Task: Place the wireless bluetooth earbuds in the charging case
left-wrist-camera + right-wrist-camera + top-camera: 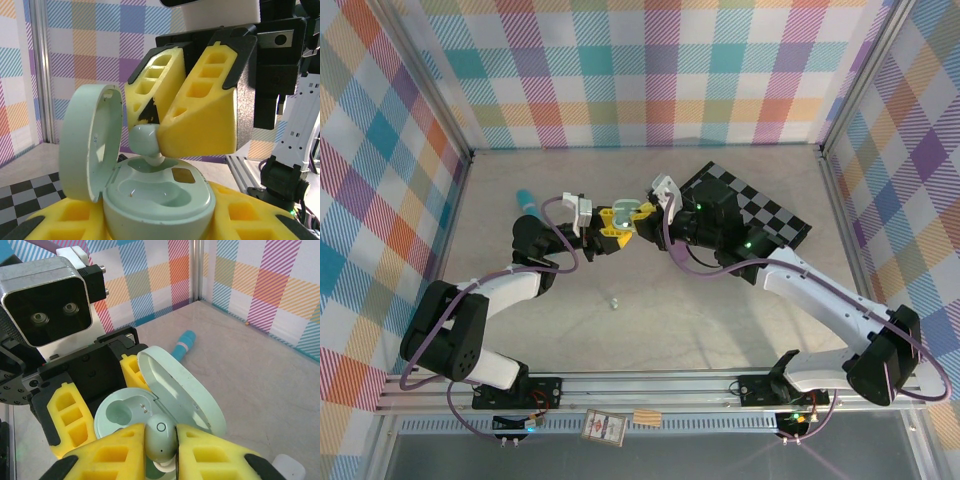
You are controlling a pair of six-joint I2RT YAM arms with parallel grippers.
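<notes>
A mint-green charging case (160,200) stands with its lid (90,142) swung open to the left. My left gripper (160,220) is shut on its base, yellow fingers on either side. My right gripper (161,450) is shut on a mint earbud (161,437), pinched between its yellow pads. The earbud (145,141) hangs over the case's far pocket with its white tip dipping into it. The near pocket (150,192) is empty. From above, both grippers meet at mid-table, left gripper (603,228) and right gripper (638,215), with the case (621,212) between them. A tiny white earbud (615,301) lies on the table nearer the bases.
A blue cylinder (527,203) lies on the table left of the grippers. A black-and-white checkerboard (760,215) sits at the right under the right arm. A small white rounded object (289,467) rests on the table by the right gripper. Checked walls enclose three sides.
</notes>
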